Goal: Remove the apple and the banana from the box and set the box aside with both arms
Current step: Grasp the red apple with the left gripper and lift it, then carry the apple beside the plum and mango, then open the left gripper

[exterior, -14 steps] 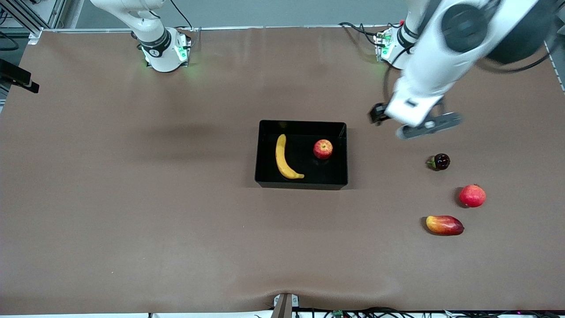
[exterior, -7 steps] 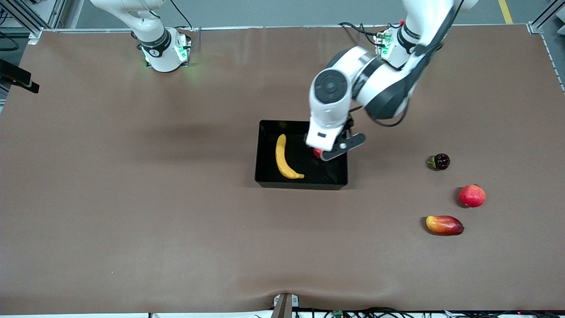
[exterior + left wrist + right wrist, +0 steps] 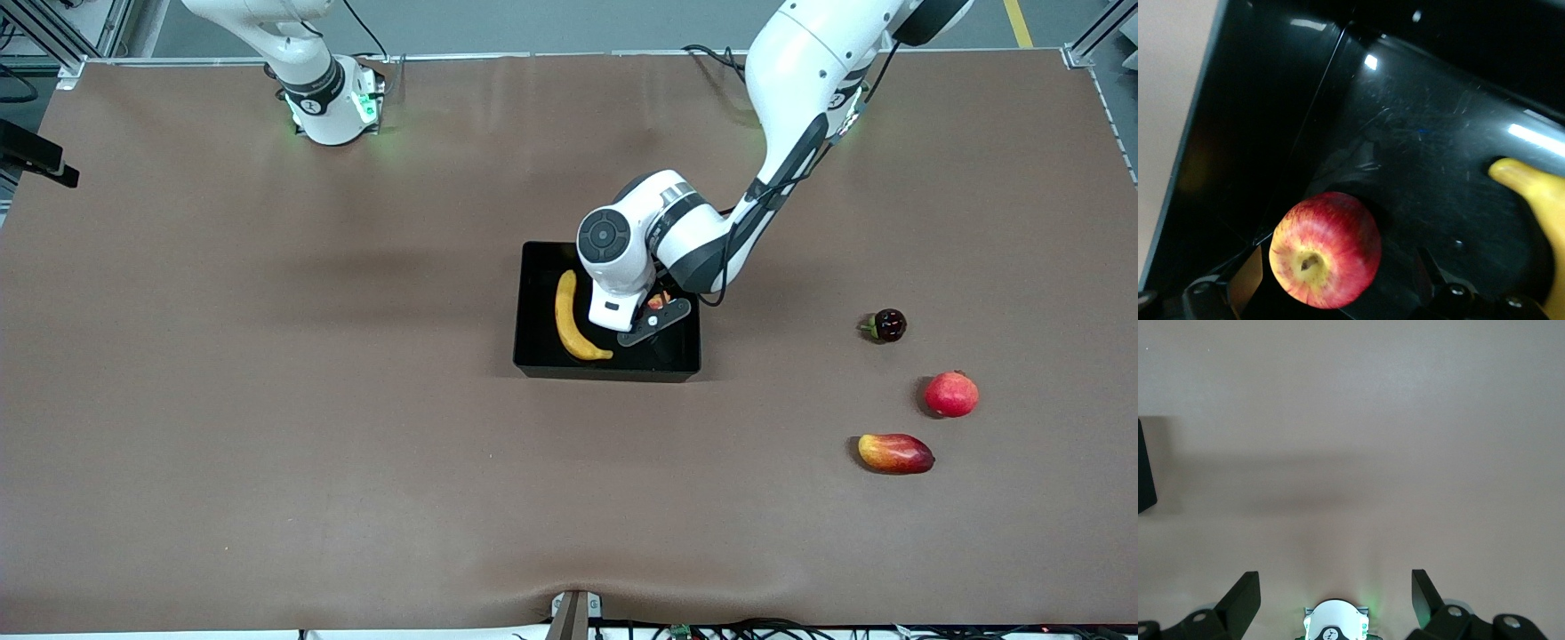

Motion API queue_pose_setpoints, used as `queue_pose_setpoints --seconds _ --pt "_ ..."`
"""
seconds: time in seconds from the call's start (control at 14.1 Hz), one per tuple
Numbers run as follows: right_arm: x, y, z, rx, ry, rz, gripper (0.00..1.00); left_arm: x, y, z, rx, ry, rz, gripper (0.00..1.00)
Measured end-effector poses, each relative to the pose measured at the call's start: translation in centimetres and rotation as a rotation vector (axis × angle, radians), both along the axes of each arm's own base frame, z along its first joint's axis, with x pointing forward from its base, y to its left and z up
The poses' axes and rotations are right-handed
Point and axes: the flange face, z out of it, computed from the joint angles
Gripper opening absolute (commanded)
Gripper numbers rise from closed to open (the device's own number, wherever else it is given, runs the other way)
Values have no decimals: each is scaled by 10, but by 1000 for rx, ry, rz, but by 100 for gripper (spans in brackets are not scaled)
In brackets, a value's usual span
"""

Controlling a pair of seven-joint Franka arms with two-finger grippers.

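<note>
The glossy black box (image 3: 533, 356) lies at the table's middle. In it are the yellow banana (image 3: 569, 318) and the red apple (image 3: 659, 300), which is mostly hidden under the left arm's wrist. My left gripper (image 3: 653, 313) is down inside the box. In the left wrist view it (image 3: 1336, 270) is open, with the apple (image 3: 1325, 250) between its fingers (image 3: 1245, 287). The banana's tip (image 3: 1531, 193) lies beside it on the box floor (image 3: 1438, 133). My right gripper (image 3: 1335, 593) is open and empty, held high over its own base, and waits.
Toward the left arm's end of the table lie a small dark fruit (image 3: 887, 325), a plain red round fruit (image 3: 951, 395) and a red-and-yellow mango (image 3: 895, 453), each nearer the front camera than the one before. A black finger of my right gripper sticks in at the right arm's end.
My left arm has swung from near the dark fruit over to the box and lowered its gripper around the apple. The fruits and the right arm have not moved.
</note>
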Motion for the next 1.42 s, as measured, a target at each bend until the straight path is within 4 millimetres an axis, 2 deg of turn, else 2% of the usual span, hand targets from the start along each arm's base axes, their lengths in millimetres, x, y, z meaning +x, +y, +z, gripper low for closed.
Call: queue_pose_setpoints --seconds 0.43,0.5,0.57,0.64,0.92,1.07,1.21,1.28,1.42 --pt "0 0 0 0 0 0 100 -11 6 -20 27 34 -5 100" --pt "0 0 0 0 0 0 100 -13 7 -23 32 39 -6 80" --pt "0 0 0 0 0 0 100 -15 8 -26 36 44 -6 33" --pt "0 0 0 0 0 0 100 -15 7 -27 33 42 -5 0" --pt "0 0 0 0 0 0 100 -6 -1 -12 -4 4 4 0" --pt "0 0 0 0 0 0 100 9 -7 18 -34 -42 20 0" --pt "0 0 0 0 0 0 100 26 -2 74 -35 -90 46 0" --pt "0 0 0 0 0 1 100 35 8 107 -30 -115 66 0" --pt "0 1 0 0 0 1 100 55 45 170 -38 -160 84 0"
